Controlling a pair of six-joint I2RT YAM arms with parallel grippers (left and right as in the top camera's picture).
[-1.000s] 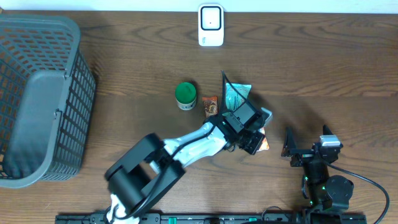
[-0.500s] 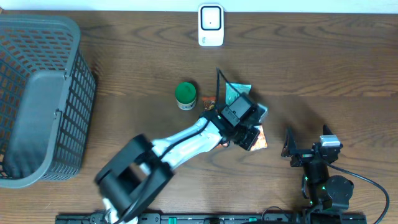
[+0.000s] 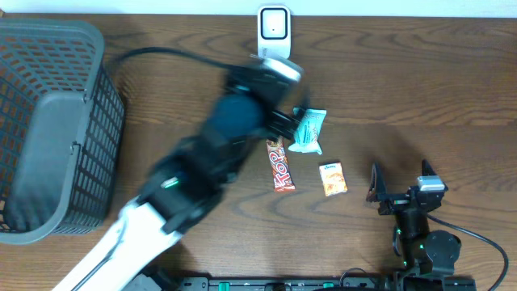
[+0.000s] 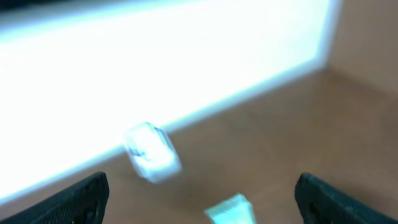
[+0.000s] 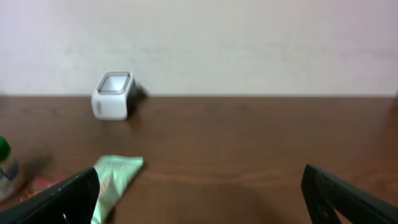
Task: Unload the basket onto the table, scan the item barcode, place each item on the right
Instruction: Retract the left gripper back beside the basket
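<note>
**Overhead.** The left arm is a motion-blurred streak running from the near left corner up across the table. Its left gripper (image 3: 266, 81) is smeared out just in front of the white barcode scanner (image 3: 274, 24) at the far edge. From here I cannot make out its jaws. Three items lie loose on the wooden table (image 3: 420, 89), to the right of the arm:
- a mint-green packet (image 3: 308, 129) farthest back
- a red candy bar (image 3: 280, 164) nearer and slightly left of it
- a small orange packet (image 3: 332, 179) to the right of the bar

None of them is in either gripper. A grey mesh basket (image 3: 48, 121) fills the left side. The right gripper (image 3: 400, 184) sits at the near right, well apart from the items, with its fingers spread.

**Left wrist.** Everything is blurred. The two fingertips (image 4: 81, 196) stand at opposite edges of the frame with bare table between them, so the left gripper (image 4: 202, 186) is released and carries nothing. The scanner (image 4: 149, 152) shows as a pale blob ahead against the white wall, and a corner of the mint-green packet (image 4: 230, 211) shows at the bottom.

**Right wrist.** The right gripper (image 5: 200, 177) is spread wide and holds nothing. Beyond it the scanner (image 5: 113, 94) stands at the far edge by the wall. The mint-green packet (image 5: 115, 177) lies nearer, to the left. A green-capped bottle (image 5: 5, 165) peeks in at the left edge, beside a reddish blur too soft to name.
</note>
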